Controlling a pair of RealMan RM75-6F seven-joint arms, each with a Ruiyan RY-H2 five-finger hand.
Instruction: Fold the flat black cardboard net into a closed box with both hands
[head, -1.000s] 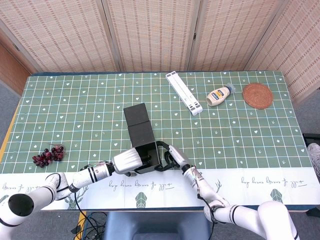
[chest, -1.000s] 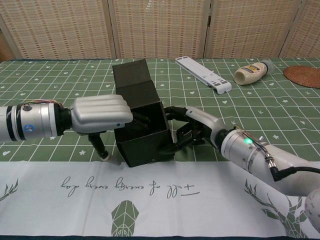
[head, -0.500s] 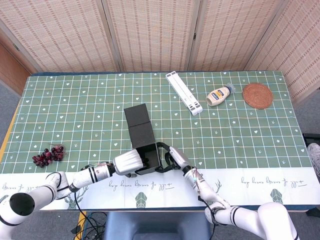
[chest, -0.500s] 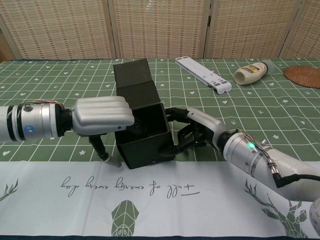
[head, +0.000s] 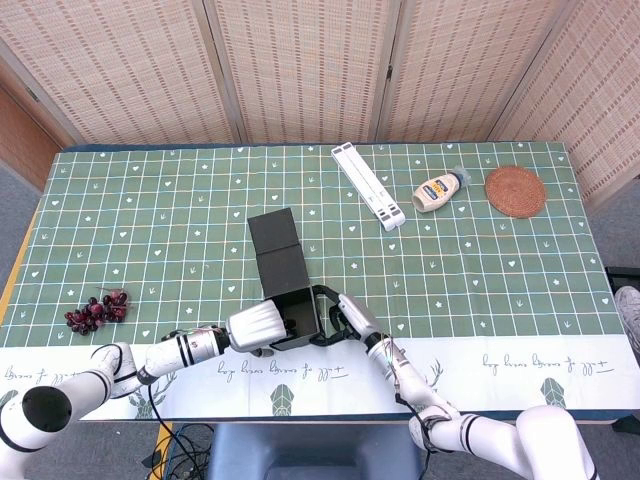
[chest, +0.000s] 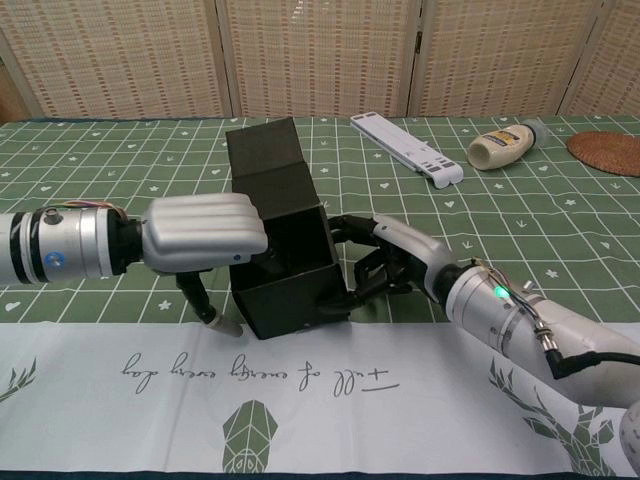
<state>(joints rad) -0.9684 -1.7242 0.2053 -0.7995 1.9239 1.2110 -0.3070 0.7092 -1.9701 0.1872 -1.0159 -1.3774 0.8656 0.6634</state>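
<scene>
Left hand (chest: 200, 232) is pressing flat, fingers together, over the left wall of the black cardboard box (chest: 285, 262) at lower centre of frame, thumb down its outer face; right hand (chest: 385, 262) is bracing the right wall with curled fingers. Base and walls are standing, but the hinged lid panel (chest: 264, 148) is lying open behind, so closing is probably what remains.

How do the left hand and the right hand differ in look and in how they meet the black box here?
The left hand is silver and lies over the left wall of the black box, fingertips hidden inside; the right hand is silver with dark fingers showing and presses the right wall from outside. The left hand's fingers lie together, the right hand's spread and curled. Both touch the box near the table edge.
</scene>
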